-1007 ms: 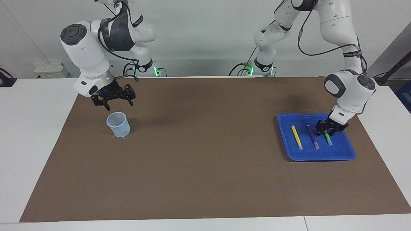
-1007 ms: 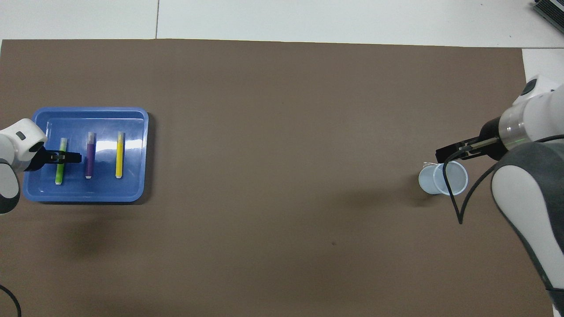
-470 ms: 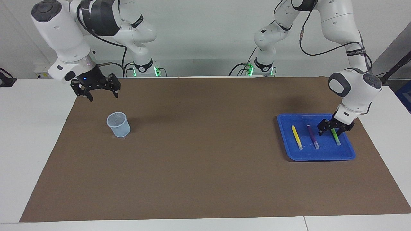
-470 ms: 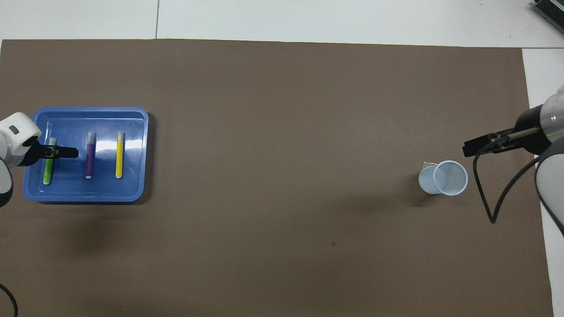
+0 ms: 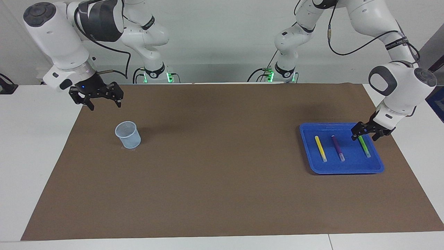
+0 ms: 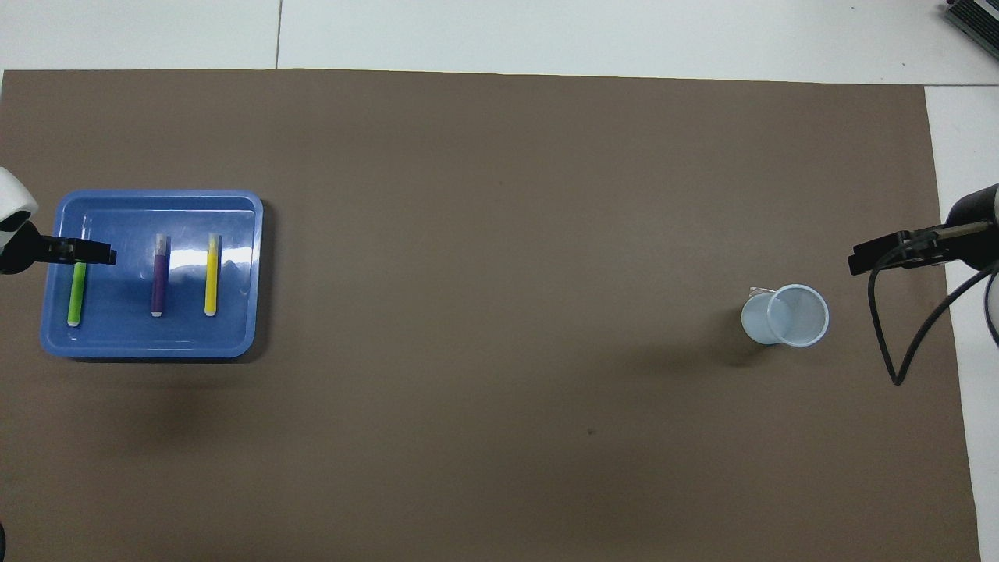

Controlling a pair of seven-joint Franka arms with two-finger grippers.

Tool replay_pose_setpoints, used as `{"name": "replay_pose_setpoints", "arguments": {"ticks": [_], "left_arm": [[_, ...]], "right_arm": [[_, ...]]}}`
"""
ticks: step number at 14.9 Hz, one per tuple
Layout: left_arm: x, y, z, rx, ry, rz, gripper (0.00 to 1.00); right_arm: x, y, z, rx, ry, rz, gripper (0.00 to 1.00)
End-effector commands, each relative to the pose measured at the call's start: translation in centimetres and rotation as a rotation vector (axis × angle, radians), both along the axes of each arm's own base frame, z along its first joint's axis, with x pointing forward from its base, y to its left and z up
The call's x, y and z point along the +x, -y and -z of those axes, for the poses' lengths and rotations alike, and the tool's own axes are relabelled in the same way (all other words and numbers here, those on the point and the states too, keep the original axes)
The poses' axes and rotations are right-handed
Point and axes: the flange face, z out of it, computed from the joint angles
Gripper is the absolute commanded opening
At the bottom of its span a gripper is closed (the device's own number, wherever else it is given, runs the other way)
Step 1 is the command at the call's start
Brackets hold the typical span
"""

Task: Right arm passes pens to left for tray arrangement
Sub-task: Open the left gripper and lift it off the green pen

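Note:
Three pens lie side by side in the blue tray [image 5: 341, 168] [image 6: 156, 195] at the left arm's end of the table: yellow [image 5: 320, 148] [image 6: 211, 275], purple [image 5: 337, 148] [image 6: 158, 277], green [image 5: 365, 147] [image 6: 76, 293]. My left gripper [image 5: 365, 137] [image 6: 90, 252] hangs open well above the green pen's end that lies farther from the robots, holding nothing. My right gripper [image 5: 105, 105] [image 6: 878, 256] is open and empty, raised over the mat's edge at the right arm's end, clear of the cup.
A small translucent bluish cup [image 5: 128, 134] [image 6: 787, 314] stands upright on the brown mat [image 5: 222, 173] toward the right arm's end. White tabletop [image 5: 34, 139] borders the mat. A black cable loops down from the right wrist.
The green pen has shifted toward the tray's outer rim and lies free; my left gripper has lifted off it and drawn outward. My right gripper rose and moved away from the cup.

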Motion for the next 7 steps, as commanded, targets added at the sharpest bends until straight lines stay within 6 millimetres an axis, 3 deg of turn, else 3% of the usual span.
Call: {"name": "replay_pose_setpoints", "arguments": {"ticks": [1, 7], "left_arm": [[-0.7, 3.1, -3.4, 0.027, -0.023, -0.023, 1.0], [-2.0, 10.4, -11.8, 0.038, -0.075, -0.107, 1.0]], "right_arm": [[0.1, -0.1, -0.1, -0.008, 0.0, -0.006, 1.0], [0.2, -0.3, -0.3, -0.005, -0.001, 0.006, 1.0]]}}
